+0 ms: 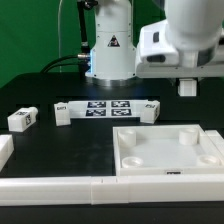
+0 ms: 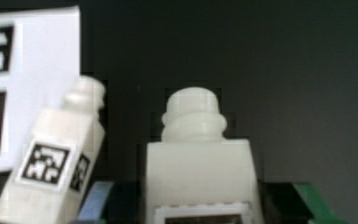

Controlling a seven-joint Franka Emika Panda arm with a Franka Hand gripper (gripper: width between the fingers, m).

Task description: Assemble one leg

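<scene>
Leg (image 2: pixel 197 165) sits centred betw the hand's two fingertips (image 2: pixel 98 200) in wrist view, knobby rounded end pointing away from cam. Dark gap shows betw leg body and one tip, but hand (image 1: pixel 187 88) is clamped on it, not just straddling it. Exterior view: hand is over desk (image 1: pixel 60 142), off the marker board (image 1: pixel 107 107) end on the exterior view's right. Leg itself shows there, just below hand. Second leg (image 1: pixel 152 108) lies just beside that same board end; its tag face shows in wrist view. Third leg (image 1: pixel 62 110) lies just beside board's opposite end. Fourth leg (image 1: pixel 22 118) is further out that side, apart from board. Square panel (image 1: pixel 170 150) w/ round recesses lies on cam side of board, near hand.
</scene>
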